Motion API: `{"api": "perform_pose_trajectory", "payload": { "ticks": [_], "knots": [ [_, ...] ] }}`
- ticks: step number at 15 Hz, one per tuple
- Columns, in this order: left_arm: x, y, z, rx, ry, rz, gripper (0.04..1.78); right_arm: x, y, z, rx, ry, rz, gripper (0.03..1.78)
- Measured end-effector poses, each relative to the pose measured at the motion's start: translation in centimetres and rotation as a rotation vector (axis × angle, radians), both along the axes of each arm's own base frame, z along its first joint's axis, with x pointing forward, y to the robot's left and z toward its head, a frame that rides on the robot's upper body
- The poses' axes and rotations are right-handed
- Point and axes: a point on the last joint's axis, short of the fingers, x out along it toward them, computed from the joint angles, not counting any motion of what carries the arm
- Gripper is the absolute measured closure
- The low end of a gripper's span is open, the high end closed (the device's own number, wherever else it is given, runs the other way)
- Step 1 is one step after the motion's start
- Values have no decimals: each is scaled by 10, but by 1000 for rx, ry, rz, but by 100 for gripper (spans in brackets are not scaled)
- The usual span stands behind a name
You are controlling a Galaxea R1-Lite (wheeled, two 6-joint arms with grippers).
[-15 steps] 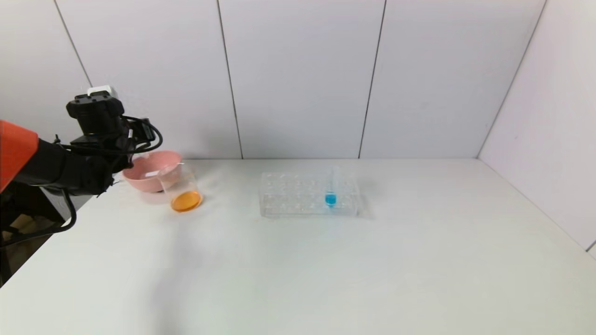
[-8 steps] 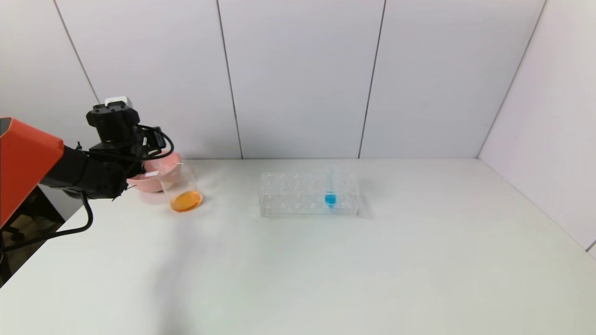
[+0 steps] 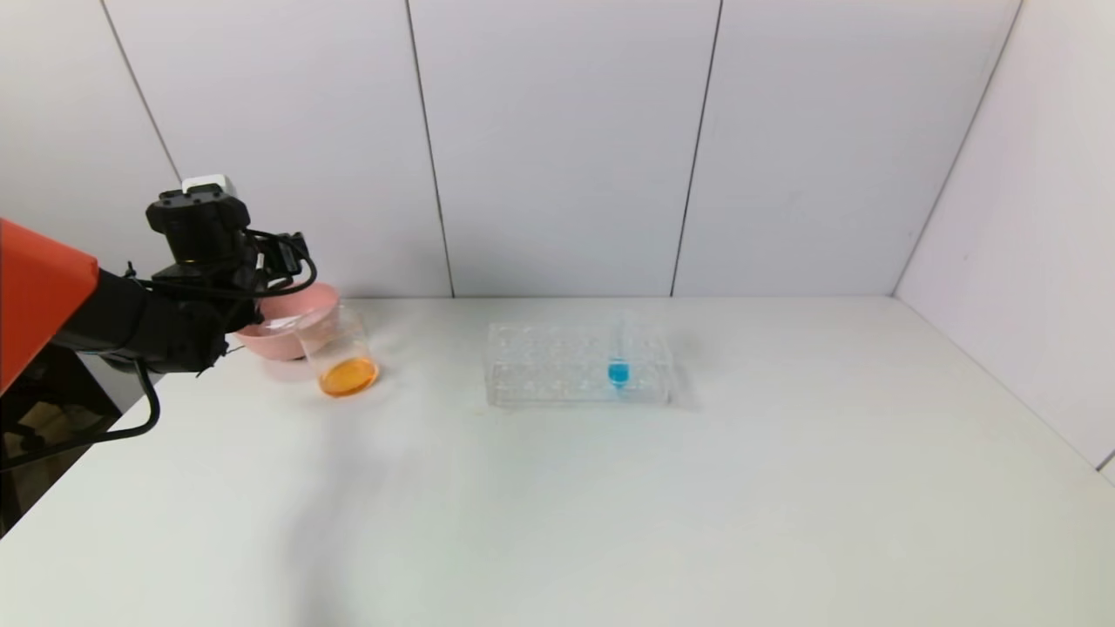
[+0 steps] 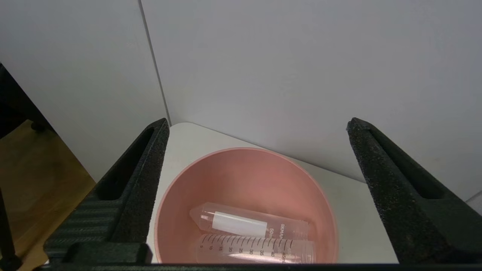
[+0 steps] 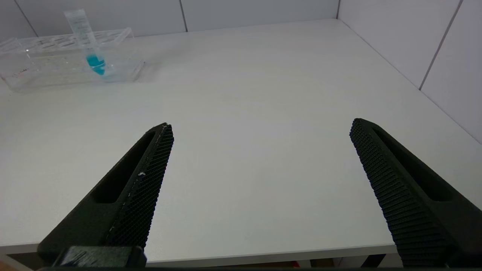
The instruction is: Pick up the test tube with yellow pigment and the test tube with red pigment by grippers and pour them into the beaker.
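Note:
The beaker stands on the white table at the back left and holds orange liquid. My left gripper hovers open and empty just above the pink bowl. In the left wrist view the left gripper has its jaws wide apart over the bowl. Two clear empty tubes lie side by side in the bowl. No tube with yellow or red liquid shows. My right gripper is open and empty over the table's near edge and is out of the head view.
A clear tube rack stands at the middle back and holds one tube with blue liquid. Both show in the right wrist view, the rack and the blue tube. Walls close the back and right.
My left arm moved right and down toward the pink bowl, then drew back slightly left. The beaker, rack and blue tube have not moved.

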Motion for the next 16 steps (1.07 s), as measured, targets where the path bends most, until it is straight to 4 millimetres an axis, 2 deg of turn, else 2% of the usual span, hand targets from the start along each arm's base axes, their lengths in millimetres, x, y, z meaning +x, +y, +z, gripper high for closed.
{"api": "perform_pose_trajectory", "payload": {
  "ticks": [2,4,6,8,10,13,16],
  "knots": [
    [-21,-4,14,6,-1,-21,5,0,0,0,0,0,0,10],
    [-57,-9,41,20,-31,-93,5,0,0,0,0,0,0,10],
    [-103,-13,73,53,-69,-191,6,0,0,0,0,0,0,10],
    [-159,-17,105,89,-115,-278,6,0,0,0,0,0,0,10],
    [-217,-21,128,116,-155,-350,6,0,0,0,0,0,0,10],
    [-297,-26,141,141,-187,-407,6,0,0,0,0,0,0,10],
    [-369,-29,133,167,-225,-420,6,0,0,0,0,0,0,10]
  ]
}}
